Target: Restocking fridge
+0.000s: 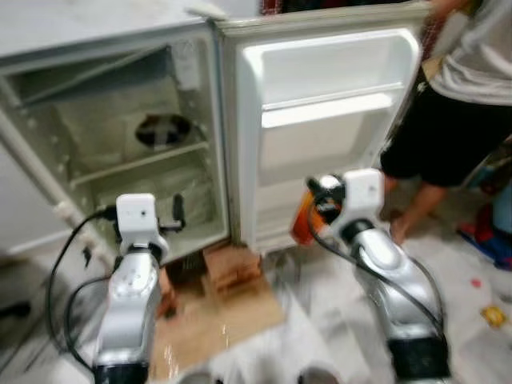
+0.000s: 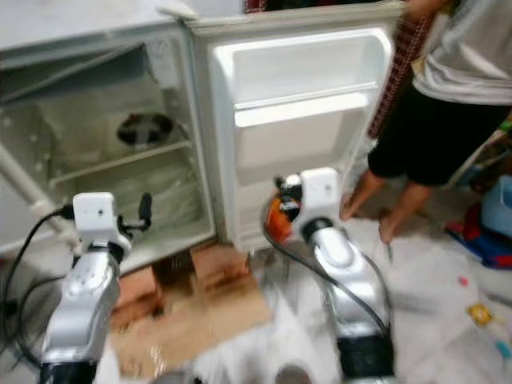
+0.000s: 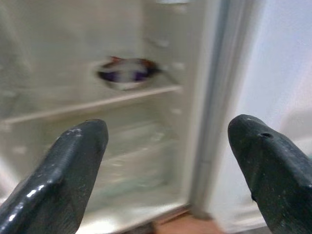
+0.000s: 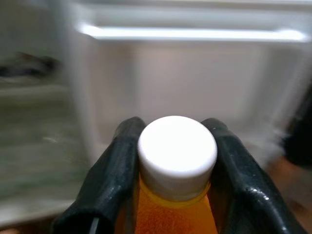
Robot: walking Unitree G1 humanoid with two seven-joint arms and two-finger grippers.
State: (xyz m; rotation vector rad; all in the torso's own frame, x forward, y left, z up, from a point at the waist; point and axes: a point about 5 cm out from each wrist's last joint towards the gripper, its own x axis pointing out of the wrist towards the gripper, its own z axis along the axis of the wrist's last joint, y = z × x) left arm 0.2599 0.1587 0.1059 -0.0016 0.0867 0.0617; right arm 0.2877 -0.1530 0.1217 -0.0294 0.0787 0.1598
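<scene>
A small white fridge [image 1: 200,48] stands open on the floor, its door [image 1: 328,120] swung wide with bare white door shelves. A dark bowl [image 1: 162,130] rests on the upper shelf inside. My right gripper [image 4: 173,146] is shut on an orange bottle [image 4: 173,214] with a white cap [image 4: 177,153], held low in front of the door's bottom shelf [image 1: 308,216]. My left gripper [image 3: 168,141] is open with nothing between its fingers, raised before the fridge's lower compartment [image 1: 152,200].
A person [image 1: 464,104] in dark shorts stands barefoot right of the door. Bricks [image 1: 232,268] and cardboard [image 1: 216,320] lie under the fridge front. Coloured items [image 1: 488,236] clutter the floor at far right.
</scene>
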